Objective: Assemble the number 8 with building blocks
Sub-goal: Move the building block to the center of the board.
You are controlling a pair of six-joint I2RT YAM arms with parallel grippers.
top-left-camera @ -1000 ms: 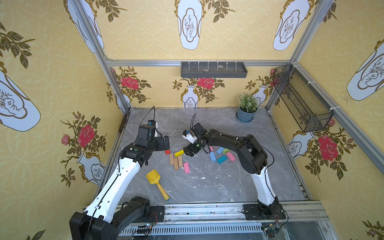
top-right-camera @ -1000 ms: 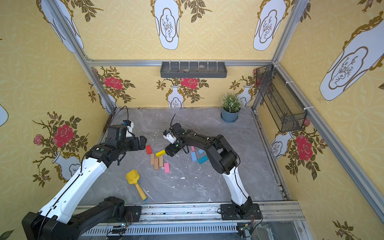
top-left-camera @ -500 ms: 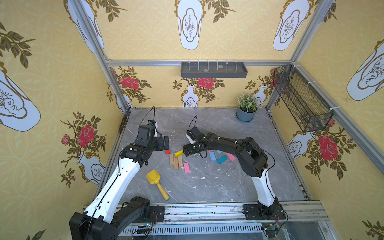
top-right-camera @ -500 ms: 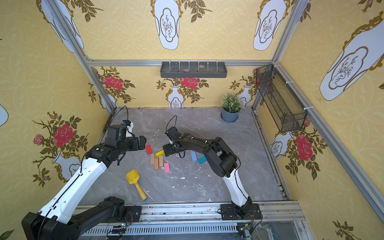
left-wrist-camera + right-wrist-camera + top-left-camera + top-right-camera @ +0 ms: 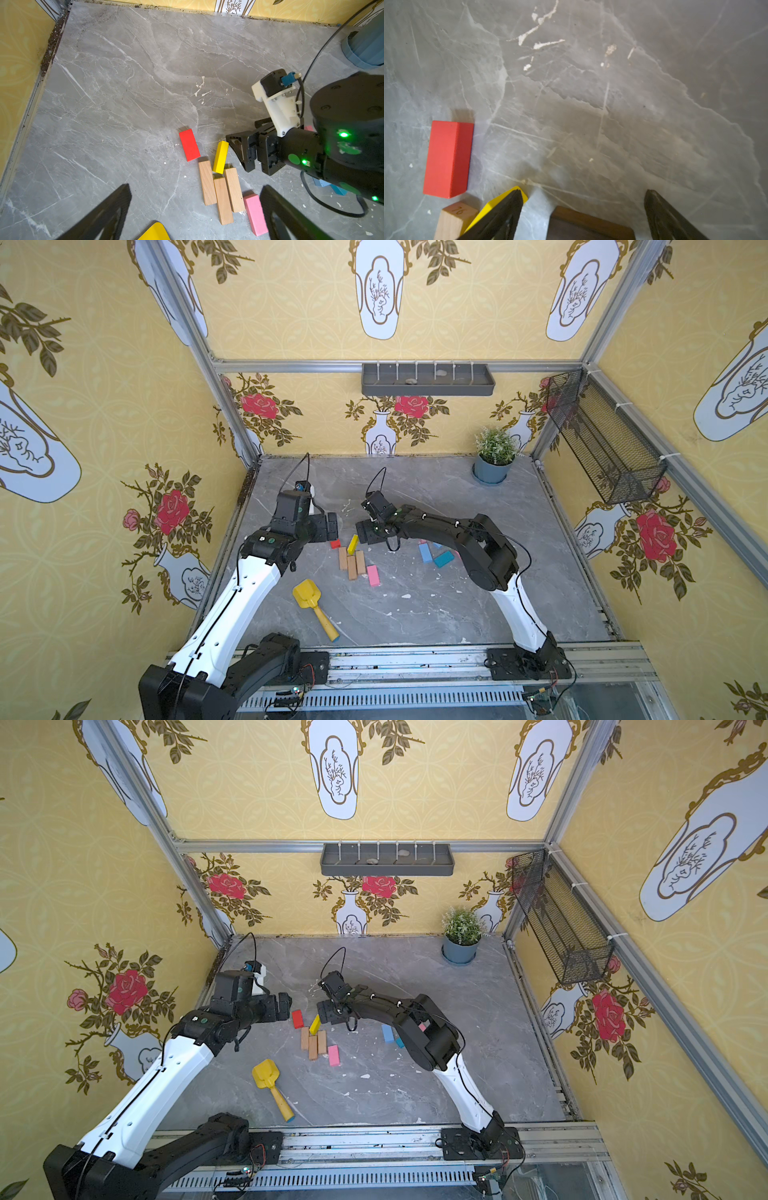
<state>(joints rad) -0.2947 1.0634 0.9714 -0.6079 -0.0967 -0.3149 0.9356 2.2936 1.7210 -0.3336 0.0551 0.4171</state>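
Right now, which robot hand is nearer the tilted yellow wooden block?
Right. The right hand sits beside the yellow block, one finger at its edge; the left hand hovers beyond the red rectangular block.

Our left arm point(image 5: 249, 585) stretches forward and inward, and our left gripper point(image 5: 332, 526) is held high with its jaws spread wide. Our right arm point(image 5: 482, 547) arches across toward it. Our right gripper point(image 5: 360, 533) faces the left one, close but apart, its jaws also wide.
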